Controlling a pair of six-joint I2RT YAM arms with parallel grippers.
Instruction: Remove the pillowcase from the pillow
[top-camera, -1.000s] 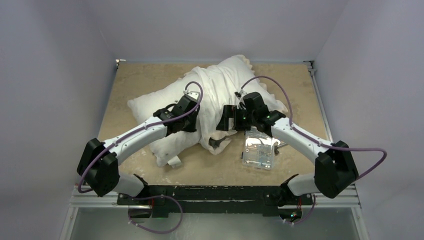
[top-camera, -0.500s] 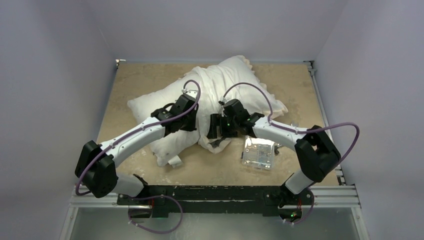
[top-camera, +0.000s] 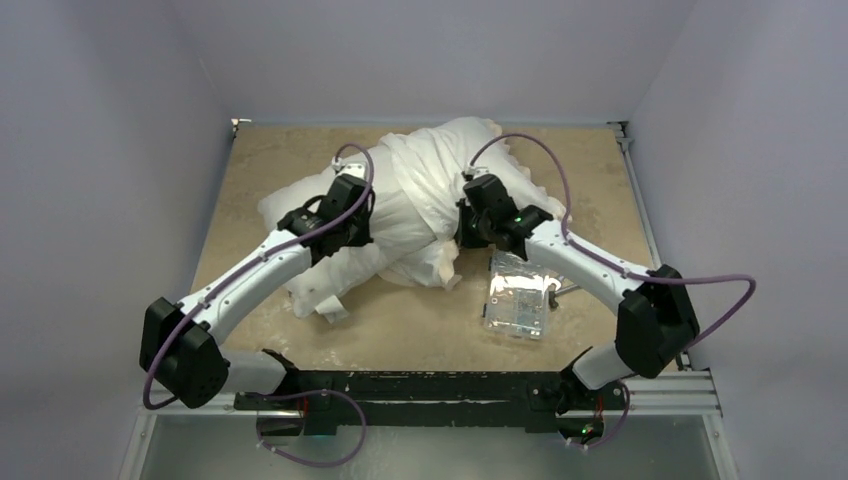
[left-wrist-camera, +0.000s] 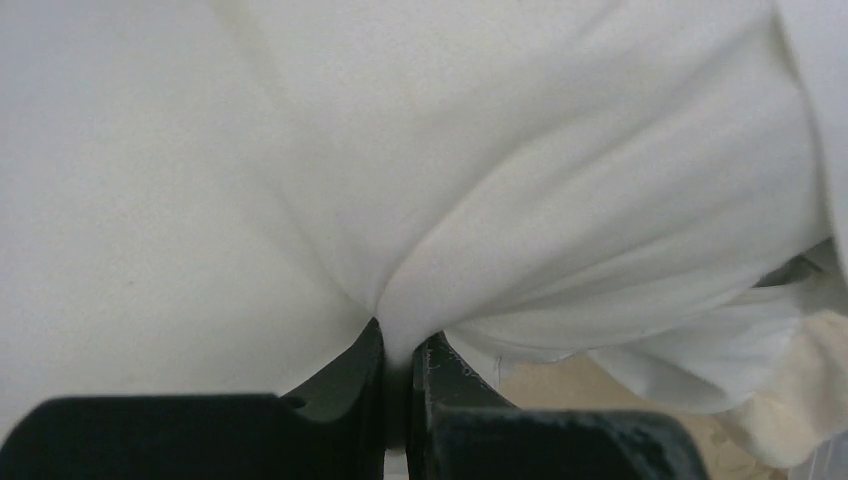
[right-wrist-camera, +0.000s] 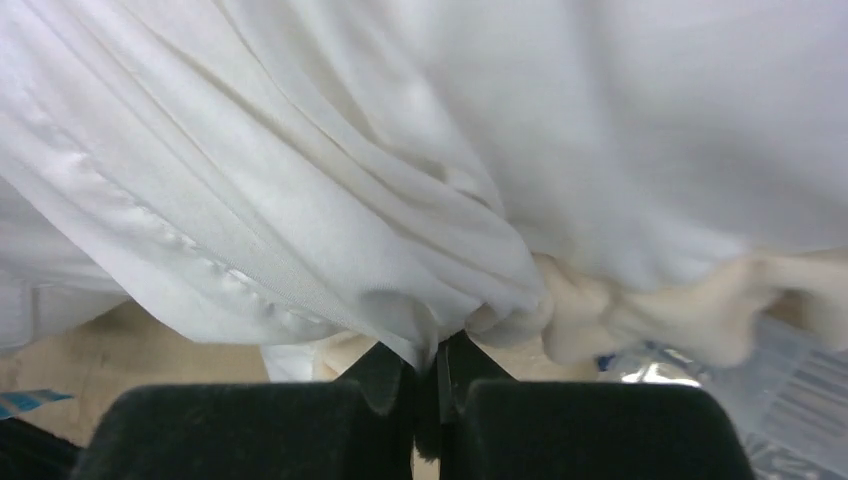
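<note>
The plump white pillow (top-camera: 300, 235) lies left of centre on the table. Its right part sits under the bunched, wrinkled white pillowcase (top-camera: 430, 175), whose cream frill (top-camera: 446, 264) hangs at the near side. My left gripper (top-camera: 362, 222) is shut, and in the left wrist view it (left-wrist-camera: 400, 340) pinches a fold of the smooth white pillow (left-wrist-camera: 200, 180). My right gripper (top-camera: 466, 228) is shut too. In the right wrist view it (right-wrist-camera: 437, 355) pinches the creased pillowcase (right-wrist-camera: 300, 200) just beside the cream frill (right-wrist-camera: 650, 300). No dark plush face shows.
A clear plastic box (top-camera: 518, 297) lies on the tan table (top-camera: 270, 160) just right of the right gripper, under the right forearm. Grey walls close in the table at the back and both sides.
The right gripper was open and has shut on the pillowcase. Both grippers have moved toward the back of the table, and the cloth and pillow have shifted with them.
</note>
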